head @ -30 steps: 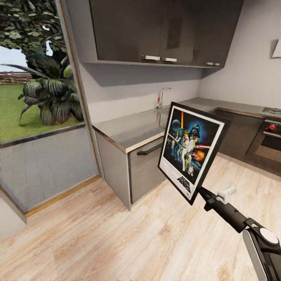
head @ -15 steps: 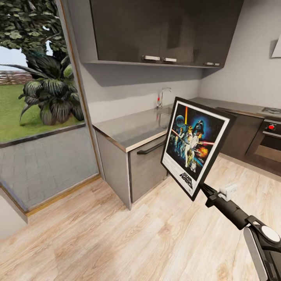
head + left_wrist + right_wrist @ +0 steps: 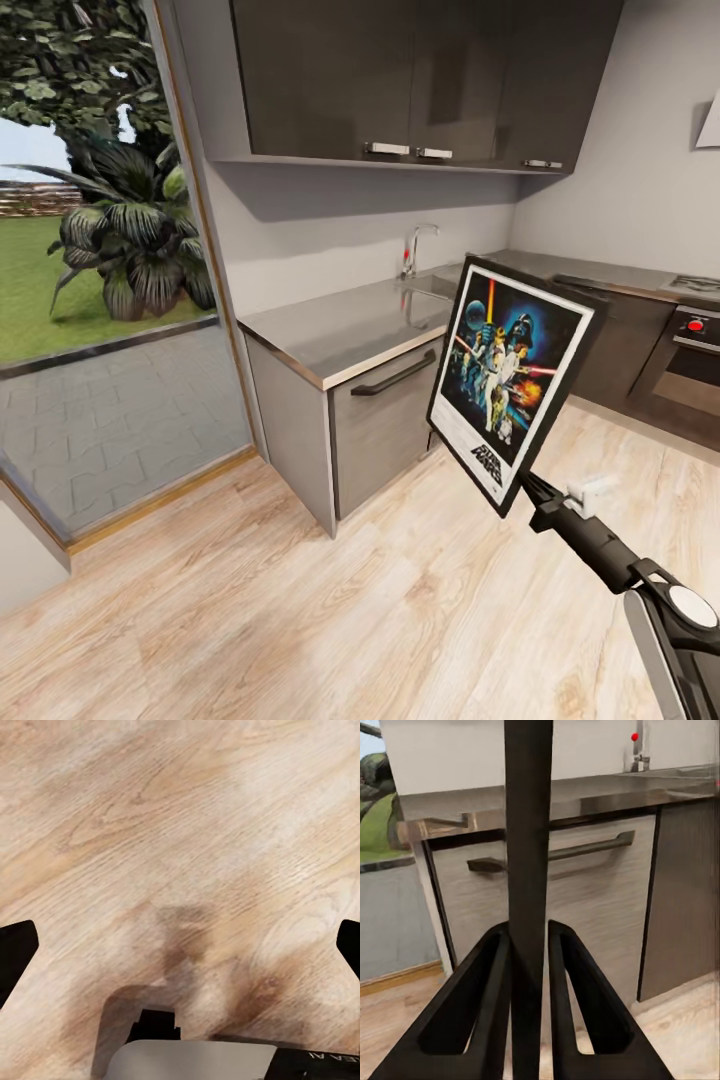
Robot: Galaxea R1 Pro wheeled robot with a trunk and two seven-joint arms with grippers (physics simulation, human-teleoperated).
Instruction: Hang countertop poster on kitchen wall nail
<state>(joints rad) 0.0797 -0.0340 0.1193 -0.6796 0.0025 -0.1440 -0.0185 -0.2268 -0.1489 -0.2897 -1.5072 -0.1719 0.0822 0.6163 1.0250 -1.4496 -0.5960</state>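
While the right gripper (image 3: 529, 945) pinches the poster (image 3: 510, 380) by its lower edge, fingers (image 3: 487, 1005) pressed on the black frame, pickup looks done: poster is off the kitchen countertop (image 3: 350, 325), held in the air, tilted, artwork facing the head camera. Left: reaching a wall nail and hanging it; no nail visible. Left gripper (image 3: 180, 945) points down at the wood floor (image 3: 300, 600), dark fingertips at the frame edges, spread wide, holding nothing. Near: light wood plank floor. Beyond the poster: grey cabinet with dark bar handle (image 3: 393, 374), smooth grey counter with sink and chrome tap (image 3: 415, 248). Above: dark wall cupboards (image 3: 400, 80). Far right: oven (image 3: 690, 370), hob. Left: big window (image 3: 90, 250) onto paving, lawn, plants.
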